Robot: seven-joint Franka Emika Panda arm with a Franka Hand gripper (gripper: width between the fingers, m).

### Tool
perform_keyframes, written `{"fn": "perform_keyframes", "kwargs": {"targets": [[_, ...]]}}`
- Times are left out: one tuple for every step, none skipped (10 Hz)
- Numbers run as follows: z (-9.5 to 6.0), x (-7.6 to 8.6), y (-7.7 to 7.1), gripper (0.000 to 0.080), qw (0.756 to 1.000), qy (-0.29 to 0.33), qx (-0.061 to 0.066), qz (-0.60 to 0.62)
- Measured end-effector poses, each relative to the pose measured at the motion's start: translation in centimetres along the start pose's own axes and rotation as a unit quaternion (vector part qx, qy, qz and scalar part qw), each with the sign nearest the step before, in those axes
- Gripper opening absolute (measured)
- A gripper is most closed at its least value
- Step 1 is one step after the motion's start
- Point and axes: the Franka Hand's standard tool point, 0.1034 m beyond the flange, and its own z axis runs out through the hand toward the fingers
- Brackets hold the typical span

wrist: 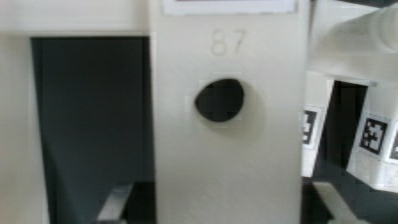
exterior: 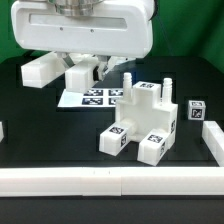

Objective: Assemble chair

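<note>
chair (exterior: 140, 120), part-built, stands on the black table (exterior: 50, 125) just beside the marker board (exterior: 95, 97), on the exterior view's right, with a tagged cube (exterior: 196, 110) near it. the robot body (exterior: 90, 25) hides most of the gripper there. the wrist view shows the gripper (wrist: 222, 205) clamped on a holed slab (wrist: 222, 150), whose ends are cut off.

The white chair (exterior: 143, 112) bears black-and-white square tags (exterior: 196, 112); the table (exterior: 50, 138) is black.
</note>
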Motion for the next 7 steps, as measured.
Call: {"fn": "perform_keyframes", "kwargs": {"targets": [[0.1, 0.0, -0.1, 0.0288, 0.999, -0.001, 0.0, 0.032], [0.1, -0.1, -0.2, 0.0288, 0.996, -0.001, 0.001, 0.09], [-0.1, -0.1, -0.5, 0.0288, 0.993, -0.002, 0.002, 0.117], [-0.5, -0.1, -0.9, 0.0288, 0.987, -0.001, 0.006, 0.158], [-0.9, -0.2, -1.6, 0.0288, 0.988, 0.003, 0.009, 0.151], [-1.5, -0.3, -2.6, 0.0288, 0.988, 0.007, 0.011, 0.152], [-2.1, -0.4, -3.8, 0.0288, 0.988, 0.011, 0.013, 0.152]]}}
